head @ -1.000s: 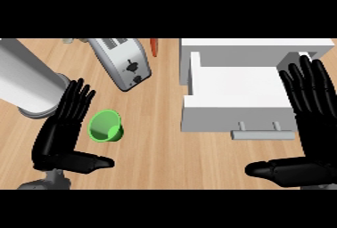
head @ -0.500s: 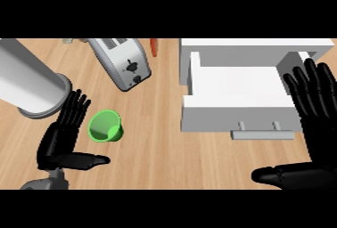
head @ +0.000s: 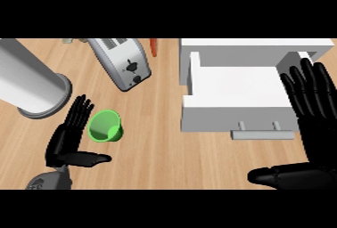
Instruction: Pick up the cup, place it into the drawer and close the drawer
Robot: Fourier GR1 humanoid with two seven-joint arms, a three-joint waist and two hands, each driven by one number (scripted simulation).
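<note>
A: What is to be seen at the left of the frame?

B: A large grey cylinder [head: 30, 87] is stood on the desk [head: 164, 151] at the upper left. Below it, at the lower left, the left hand [head: 69, 140] is held open, fingers straight and thumb stuck out sideways; nothing is gripped.

A: And the cup?

B: The green cup [head: 105, 127] is found just beside those fingers, on their right, standing upright with its mouth turned up toward the view. Whether it is touched by them cannot be told. A silver toaster [head: 124, 62] is set above it, near the top centre, and a thin orange-red object [head: 153, 46], too small to name, lies just to the toaster's right.

A: Which step is judged to be in hand?

B: The pick-up. The cup is not yet grasped, so the fingers would need to be brought round it and curled before any lift.

A: And further right?

B: The white drawer [head: 230, 89] is seen pulled open in the upper right, its handle [head: 263, 133] facing the lower edge. The right hand [head: 309, 129] is held open along the right edge, nothing in it. Placing and closing are judged not yet begun.
</note>
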